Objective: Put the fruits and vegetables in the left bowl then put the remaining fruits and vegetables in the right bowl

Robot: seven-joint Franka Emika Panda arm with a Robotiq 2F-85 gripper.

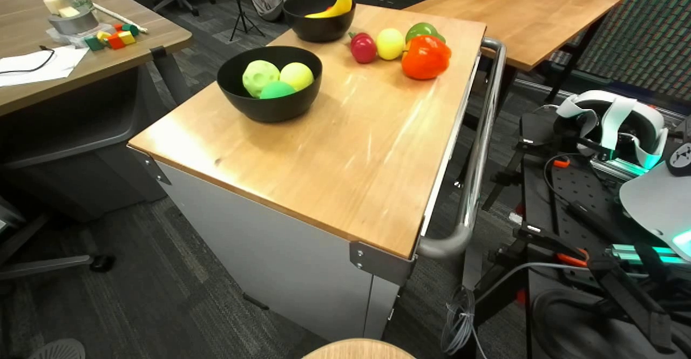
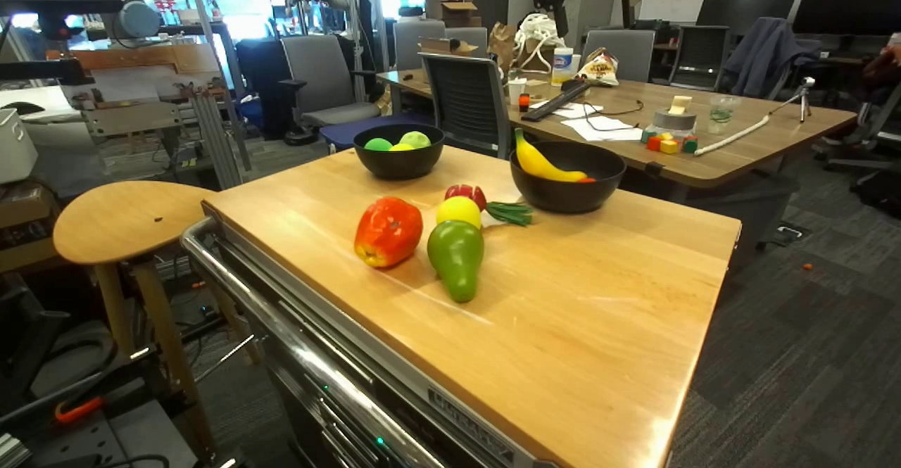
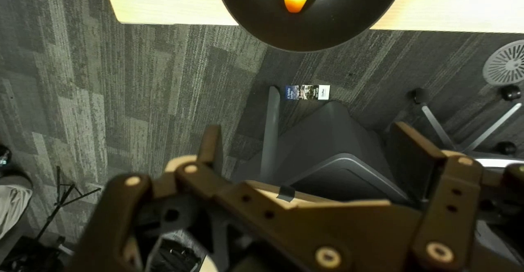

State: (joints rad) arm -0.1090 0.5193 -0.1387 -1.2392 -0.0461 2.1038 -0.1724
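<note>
In the right bowl [image 2: 566,199], the banana [image 2: 543,161] slants, one end projecting, probably too long to lie flat. The red-orange fruit [image 2: 388,232], green fruit [image 2: 456,253], yellow ball [image 1: 390,44] and dark red piece [image 1: 363,49] lie loose on the cart [image 2: 598,299], apparently unsorted. I hold the gripper [image 3: 307,139] aloft, jaws spread, grasping nothing.

Wooden tabletop [image 2: 598,278], two black bowls [image 2: 399,165] [image 2: 570,197], four loose produce pieces [image 2: 388,232] [image 2: 456,260] [image 2: 459,210] [image 2: 466,193]

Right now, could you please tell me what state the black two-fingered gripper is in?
Black two-fingered gripper: open, jaws wide apart, holding nothing.
</note>
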